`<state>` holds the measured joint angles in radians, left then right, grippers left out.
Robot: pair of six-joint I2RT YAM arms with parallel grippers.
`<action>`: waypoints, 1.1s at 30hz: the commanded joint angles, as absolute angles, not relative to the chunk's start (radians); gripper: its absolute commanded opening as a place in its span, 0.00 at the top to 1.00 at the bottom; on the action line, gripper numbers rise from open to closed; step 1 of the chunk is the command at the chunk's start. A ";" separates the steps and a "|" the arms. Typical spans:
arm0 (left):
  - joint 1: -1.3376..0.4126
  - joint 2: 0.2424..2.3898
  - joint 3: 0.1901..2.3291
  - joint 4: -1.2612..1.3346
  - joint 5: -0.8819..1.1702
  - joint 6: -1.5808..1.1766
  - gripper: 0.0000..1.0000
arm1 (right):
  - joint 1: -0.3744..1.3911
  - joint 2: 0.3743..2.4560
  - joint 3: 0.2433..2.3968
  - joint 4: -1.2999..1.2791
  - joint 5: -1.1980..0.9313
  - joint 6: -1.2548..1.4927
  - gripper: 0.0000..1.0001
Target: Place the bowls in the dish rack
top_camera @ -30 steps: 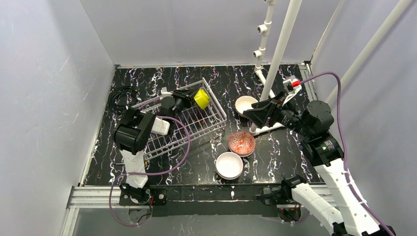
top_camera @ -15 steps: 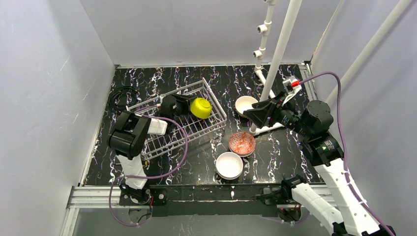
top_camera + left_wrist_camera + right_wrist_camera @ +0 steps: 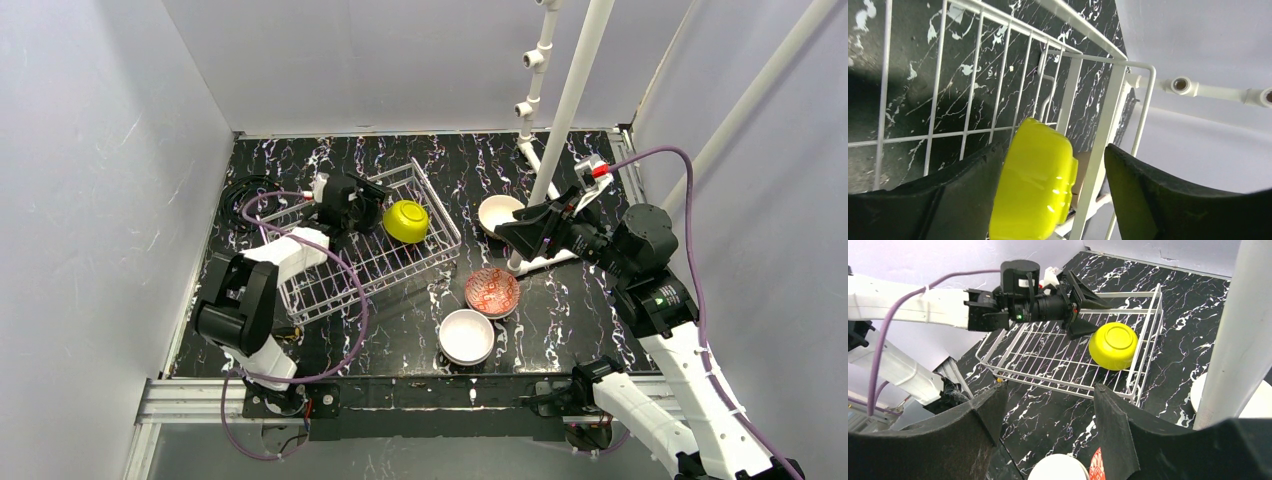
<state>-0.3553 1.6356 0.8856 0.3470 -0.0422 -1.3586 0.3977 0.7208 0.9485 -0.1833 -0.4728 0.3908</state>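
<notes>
The yellow-green bowl (image 3: 406, 221) (image 3: 1113, 346) (image 3: 1033, 185) lies tipped in the far right end of the dish rack (image 3: 380, 262) (image 3: 1058, 360) (image 3: 1113, 115), foot ring showing. My left gripper (image 3: 372, 208) (image 3: 1053, 150) (image 3: 1098, 317) is open just left of it, and no finger grips the bowl. Outside the rack sit a white-inside bowl (image 3: 497, 212) by the pipe, a red-patterned bowl (image 3: 491, 291) and a white bowl (image 3: 466, 336) (image 3: 1058, 467). My right gripper (image 3: 505, 230) (image 3: 1048, 390) hangs open and empty above the table by the pipe, at the right edge of the white-inside bowl.
A white pipe frame (image 3: 570, 100) (image 3: 1253, 330) rises right of the rack, its foot beside the white-inside bowl. A black cable coil (image 3: 245, 195) lies at the rack's far left. Grey walls close in the black marbled table (image 3: 560, 320).
My left gripper opened and let go of the yellow-green bowl, which settled lower in the rack's right end. The left arm drew back to the left. The right arm stayed put.
</notes>
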 commanded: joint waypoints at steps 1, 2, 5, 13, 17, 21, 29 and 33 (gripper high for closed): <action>-0.353 1.550 0.991 0.062 -0.133 -1.139 0.25 | 0.395 0.719 0.972 -0.186 -0.458 0.372 0.28; -0.354 1.548 1.019 -0.006 -0.154 -1.106 0.22 | 0.394 0.719 0.974 -0.187 -0.456 0.370 0.27; -0.354 1.546 1.064 -0.131 -0.178 -1.008 0.17 | 0.395 0.718 0.976 -0.188 -0.448 0.367 0.27; -0.374 1.472 1.096 -0.243 0.025 -0.638 0.20 | 0.395 0.755 1.040 -0.289 -0.397 0.359 0.28; -0.445 1.427 1.123 -0.363 -0.052 -0.515 0.18 | 0.396 0.750 1.026 -0.296 -0.394 0.365 0.28; -0.483 1.453 1.137 -0.423 -0.037 -0.488 0.16 | 0.395 0.768 1.030 -0.347 -0.397 0.388 0.28; -0.528 1.578 1.186 -0.441 -0.123 -0.465 0.23 | 0.394 0.733 1.029 -0.391 -0.352 0.385 0.27; -0.528 1.657 1.238 -0.421 -0.109 -0.442 0.35 | 0.395 0.731 1.030 -0.398 -0.349 0.382 0.27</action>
<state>-0.5274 1.6054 1.1706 -0.4038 -0.0860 -0.4847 0.3977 0.7418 0.9932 -0.4004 -0.3672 0.3889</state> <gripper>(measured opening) 0.685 0.724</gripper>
